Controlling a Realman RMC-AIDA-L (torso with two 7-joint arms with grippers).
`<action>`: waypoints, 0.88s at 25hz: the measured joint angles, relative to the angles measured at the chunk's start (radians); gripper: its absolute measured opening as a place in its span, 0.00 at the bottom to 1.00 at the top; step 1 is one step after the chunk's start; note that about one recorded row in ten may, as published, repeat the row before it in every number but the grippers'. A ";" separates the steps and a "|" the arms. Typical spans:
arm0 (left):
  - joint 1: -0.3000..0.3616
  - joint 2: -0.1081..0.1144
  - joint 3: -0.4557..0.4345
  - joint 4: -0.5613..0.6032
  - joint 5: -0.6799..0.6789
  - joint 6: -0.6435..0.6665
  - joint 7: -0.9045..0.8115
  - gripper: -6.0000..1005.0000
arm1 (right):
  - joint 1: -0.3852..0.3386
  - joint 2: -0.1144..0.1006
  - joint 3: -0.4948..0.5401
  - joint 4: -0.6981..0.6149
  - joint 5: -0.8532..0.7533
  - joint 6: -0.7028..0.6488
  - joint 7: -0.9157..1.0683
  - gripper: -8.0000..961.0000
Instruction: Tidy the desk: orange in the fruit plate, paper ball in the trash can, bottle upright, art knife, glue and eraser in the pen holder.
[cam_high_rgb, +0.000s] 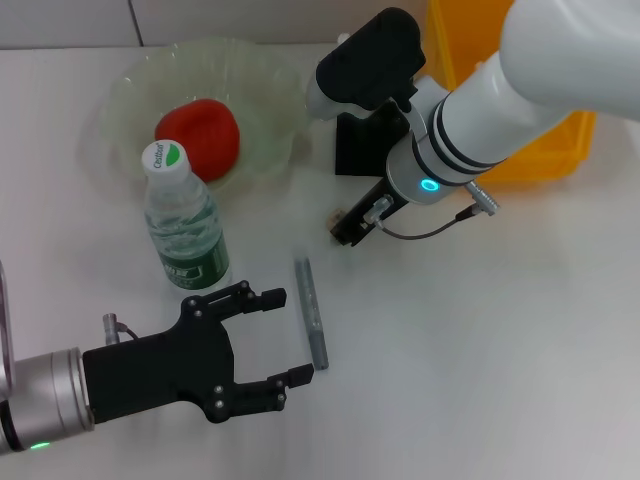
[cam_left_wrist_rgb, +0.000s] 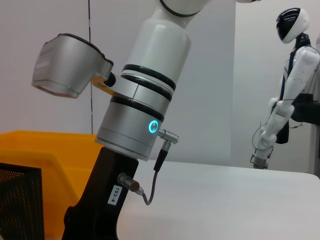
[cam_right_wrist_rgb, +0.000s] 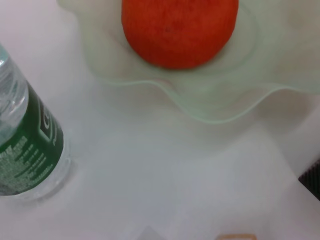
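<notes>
Right gripper (cam_high_rgb: 343, 232) is hiding its jaws, state unclear, beside a half-hidden tan object (cam_high_rgb: 337, 214). Grey art knife (cam_high_rgb: 311, 312) is lying lengthwise, pointing away. Left gripper (cam_high_rgb: 282, 337) jaws are gaping apart.

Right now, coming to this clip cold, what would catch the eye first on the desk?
Probably the orange, bright in the pale fruit plate at the far left, with the bottle standing upright just in front of it. Next, the left gripper, open at the near edge beside the grey art knife lying on the table. The right gripper reaches down by the pen holder.
</notes>
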 joint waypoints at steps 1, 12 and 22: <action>0.000 0.000 0.000 0.000 0.000 0.000 0.000 0.81 | -0.002 0.000 0.001 -0.003 0.000 0.000 0.000 0.37; 0.005 0.000 0.000 0.000 -0.004 0.005 0.000 0.81 | -0.190 -0.007 0.162 -0.409 -0.143 -0.152 0.002 0.28; -0.001 0.000 0.000 0.000 -0.004 0.006 0.000 0.81 | -0.386 -0.001 0.371 -0.831 -0.185 -0.237 -0.080 0.32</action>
